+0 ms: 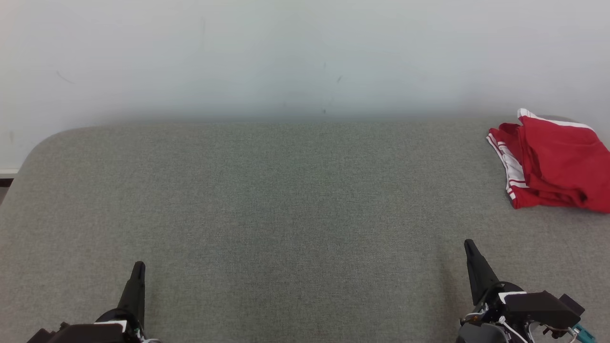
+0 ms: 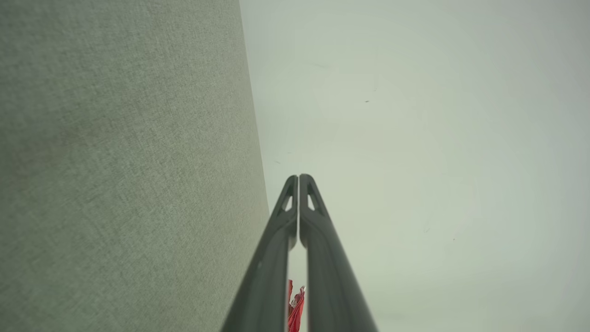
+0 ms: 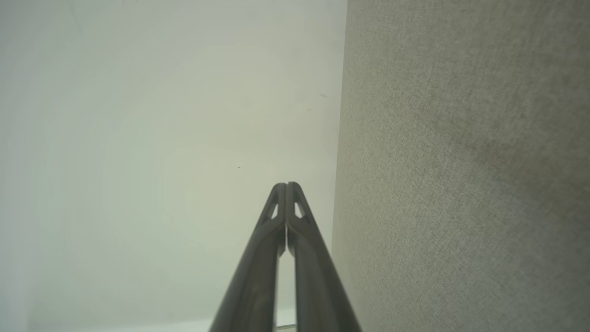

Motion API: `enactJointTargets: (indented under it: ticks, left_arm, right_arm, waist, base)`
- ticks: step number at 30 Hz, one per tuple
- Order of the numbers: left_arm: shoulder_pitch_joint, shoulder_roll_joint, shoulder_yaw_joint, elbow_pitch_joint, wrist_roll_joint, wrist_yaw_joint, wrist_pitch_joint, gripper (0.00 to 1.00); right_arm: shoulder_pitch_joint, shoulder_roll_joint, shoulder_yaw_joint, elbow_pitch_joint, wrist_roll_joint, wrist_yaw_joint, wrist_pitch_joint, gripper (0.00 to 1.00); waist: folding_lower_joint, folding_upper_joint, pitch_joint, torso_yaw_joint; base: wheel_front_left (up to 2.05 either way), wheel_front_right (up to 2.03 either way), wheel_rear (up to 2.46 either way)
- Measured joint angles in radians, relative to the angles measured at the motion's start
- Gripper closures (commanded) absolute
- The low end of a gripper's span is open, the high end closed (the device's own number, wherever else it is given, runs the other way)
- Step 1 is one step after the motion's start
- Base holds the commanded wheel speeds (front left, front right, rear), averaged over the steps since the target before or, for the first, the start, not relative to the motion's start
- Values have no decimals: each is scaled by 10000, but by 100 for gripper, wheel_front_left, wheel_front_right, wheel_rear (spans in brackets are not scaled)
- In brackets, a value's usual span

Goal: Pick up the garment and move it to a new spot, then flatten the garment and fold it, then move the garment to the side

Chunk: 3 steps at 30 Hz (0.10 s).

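Observation:
The garment (image 1: 553,164) is red with white stripes and lies folded in a bundle at the far right of the grey table (image 1: 286,200). A sliver of the garment (image 2: 295,306) also peeks out low between the fingers in the left wrist view. My left gripper (image 1: 138,267) rests at the lower left, shut and empty, far from the garment. Its fingertips (image 2: 298,180) meet in the left wrist view. At the lower right, my right gripper (image 1: 470,246) is shut on nothing, a short way in front of the garment. The right gripper (image 3: 286,186) has its tips touching.
A pale wall (image 1: 305,57) rises behind the table's far edge. The table's rounded far left corner (image 1: 52,136) is in the head view. Grey fabric stretches across the middle and left of the table.

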Motion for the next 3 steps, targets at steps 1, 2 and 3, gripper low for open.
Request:
enactJointTargets:
  ticks: [1, 2, 3]
  left_arm:
    - [0, 0, -4, 0, 0, 0, 0, 100]
    - [0, 0, -4, 0, 0, 0, 0, 100]
    - [0, 0, -2, 0, 0, 0, 0, 100]
  right_arm:
    - [0, 0, 0, 4, 0, 0, -2, 100]
    - [0, 0, 0, 0, 0, 0, -2, 100]
    - [0, 0, 0, 2, 0, 0, -2, 100]
  waist:
    - [0, 0, 0, 0]
    - [0, 0, 0, 0]
    - [0, 0, 0, 0]
  base:
    - [0, 0, 0]
    - [0, 0, 0]
    - [0, 0, 0]
